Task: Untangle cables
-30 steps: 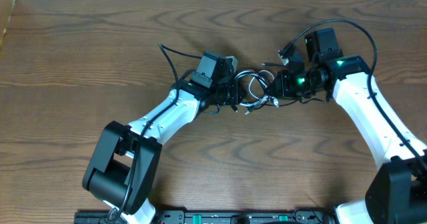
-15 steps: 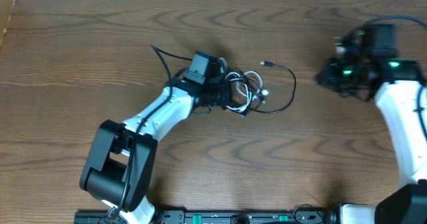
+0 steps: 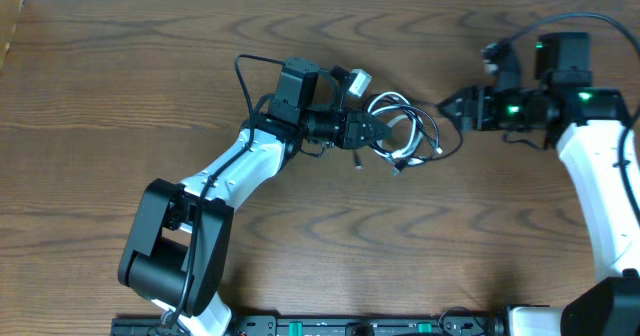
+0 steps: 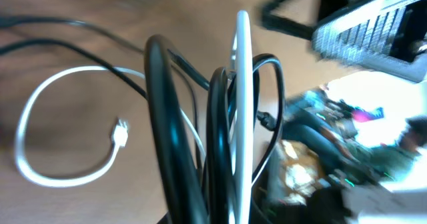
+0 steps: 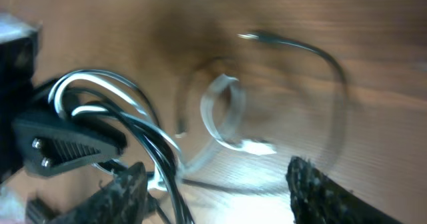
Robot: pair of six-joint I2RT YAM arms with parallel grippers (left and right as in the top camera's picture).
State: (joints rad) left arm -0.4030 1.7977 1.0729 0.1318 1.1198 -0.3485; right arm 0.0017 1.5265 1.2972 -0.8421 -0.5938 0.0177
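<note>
Overhead: cables (image 3: 405, 128), one white and one black, form a looped bundle near the middle of the table (image 3: 150, 96), lifted at one side. All positions below are taken from this bundle.

- Left claw (image 3: 375, 134): at the bundle's left edge, clenched on the gathered loops. In the left wrist view the black cord (image 4: 160, 117) and white cord (image 4: 240, 84) rise out of the grip side by side, crossing each other.
- Loose end: a white loop with a small plug (image 4: 121, 132) hangs above the wood, left of the gripped strands.
- Right claw (image 3: 450, 108): just right of the bundle, apart from it. Its fingers (image 5: 130, 184) are spread wide, with nothing between them.
- Obstruction: the left claw's dark body covers the bundle's near side in the right wrist view. Motion blur smears the far loops.
- The left arm's own thick black wire (image 3: 243, 76) arcs well to the left.
</note>
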